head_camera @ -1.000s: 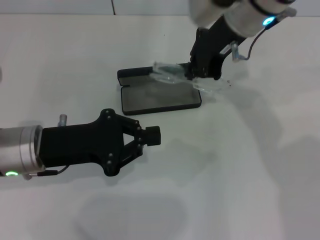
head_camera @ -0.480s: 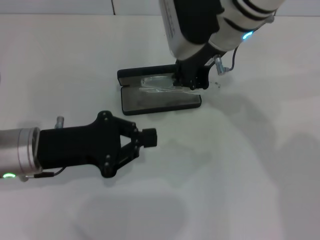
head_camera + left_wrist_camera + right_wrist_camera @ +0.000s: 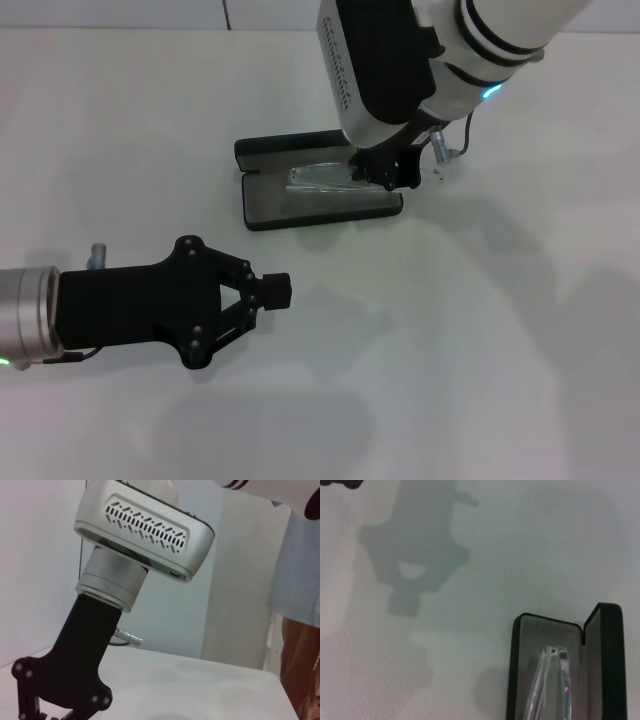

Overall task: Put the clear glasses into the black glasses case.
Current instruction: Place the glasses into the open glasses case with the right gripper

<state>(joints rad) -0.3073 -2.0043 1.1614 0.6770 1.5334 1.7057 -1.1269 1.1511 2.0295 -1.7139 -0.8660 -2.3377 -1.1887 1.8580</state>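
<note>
The black glasses case (image 3: 288,206) lies open on the white table, its lid (image 3: 280,150) folded back on the far side. The clear glasses (image 3: 322,177) are held over the grey-lined tray, lengthwise. My right gripper (image 3: 386,170) reaches down at the case's right end, shut on the glasses near their middle. The right wrist view looks down on the case (image 3: 529,650) with the glasses (image 3: 549,680) held above it. My left gripper (image 3: 272,291) hovers shut over the table, in front of the case and to its left, apart from it.
The white table (image 3: 500,330) stretches bare to the right and front of the case. The right arm's big white housing (image 3: 380,60) hangs over the case's far right corner; it also fills the left wrist view (image 3: 142,535). A wall edges the table's far side.
My right gripper has carried the glasses left and down from above the case's right end toward the tray. The left gripper has drawn back toward the near left.
</note>
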